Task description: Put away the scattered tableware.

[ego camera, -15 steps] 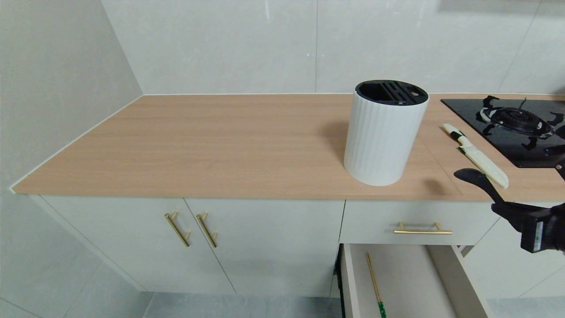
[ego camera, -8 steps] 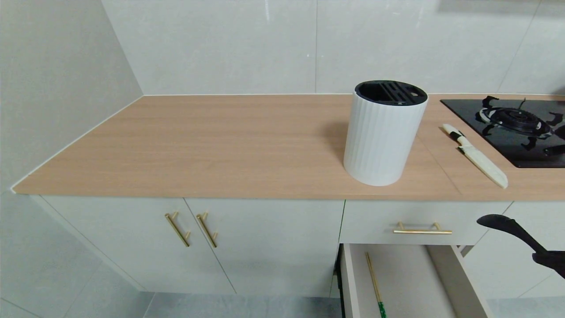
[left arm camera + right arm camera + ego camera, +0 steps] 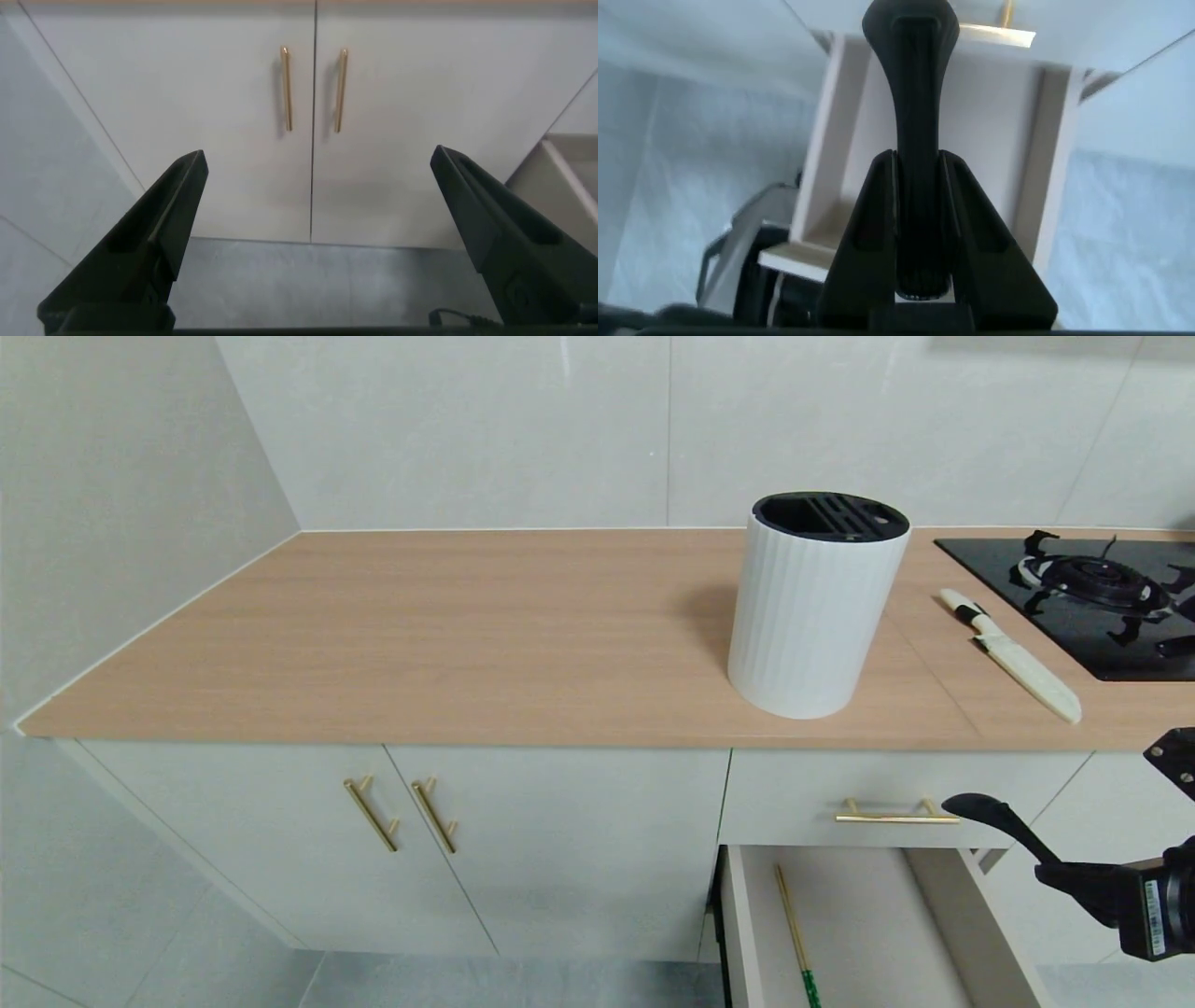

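Here the right tool point(image 3: 1074, 882) clamps a black utensil point(image 3: 994, 812) by its handle, head aimed toward the open drawer point(image 3: 736, 915); chopsticks point(image 3: 794, 929) lie inside, so that drawer is likely the storage spot, and the low hold below the surface point(image 3: 467, 635) edge suits a drop-in; the knife point(image 3: 1013, 658) lies on the surface near the white slotted holder point(image 3: 808, 607), probably its home; the left tool point(image 3: 318, 163) hangs spread wide and empty, facing the cabinet doors point(image 3: 392, 149).

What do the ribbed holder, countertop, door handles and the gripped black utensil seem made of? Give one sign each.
The ribbed holder: likely matte white plastic, moulded flutes. The countertop: wood-look, visible grain, perhaps laminate. The door handles: shiny brass-coloured metal. The black utensil: probably plastic, uniformly dull.
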Controlling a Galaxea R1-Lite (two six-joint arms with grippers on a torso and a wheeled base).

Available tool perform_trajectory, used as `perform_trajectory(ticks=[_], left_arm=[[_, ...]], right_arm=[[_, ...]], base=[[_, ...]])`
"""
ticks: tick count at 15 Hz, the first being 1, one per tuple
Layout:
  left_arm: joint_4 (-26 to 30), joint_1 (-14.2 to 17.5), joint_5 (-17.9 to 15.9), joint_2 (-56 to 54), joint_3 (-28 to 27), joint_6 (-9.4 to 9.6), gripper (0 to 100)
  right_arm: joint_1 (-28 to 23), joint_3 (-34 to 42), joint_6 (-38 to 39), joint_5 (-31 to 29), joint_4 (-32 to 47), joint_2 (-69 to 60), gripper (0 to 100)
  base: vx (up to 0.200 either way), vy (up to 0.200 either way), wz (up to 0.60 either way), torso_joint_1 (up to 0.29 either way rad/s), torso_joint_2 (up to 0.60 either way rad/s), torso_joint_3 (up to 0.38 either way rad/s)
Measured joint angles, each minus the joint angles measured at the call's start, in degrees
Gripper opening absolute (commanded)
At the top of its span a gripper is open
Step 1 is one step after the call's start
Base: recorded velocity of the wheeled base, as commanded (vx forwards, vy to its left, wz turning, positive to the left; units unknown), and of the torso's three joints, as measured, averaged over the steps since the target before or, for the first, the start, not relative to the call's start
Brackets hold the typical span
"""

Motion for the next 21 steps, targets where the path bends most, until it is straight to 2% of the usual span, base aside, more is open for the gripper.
perform_trajectory(ticks=[17,21], left_arm=[[0.0,0.0,0.0,0.0,0.0,0.00,100],[0.0,0.0,0.0,0.0,0.0,0.00,100]], right_arm=[[-0.1,1.5,-0.1,-0.1,-0.1,2.0,0],[-0.1,1.8,-0.2,-0.1,-0.1,2.0,0]], base=[[0.000,0.000,0.00,-0.203,0.47,0.263],[0.000,0.000,0.00,-0.062,0.18,0.089]])
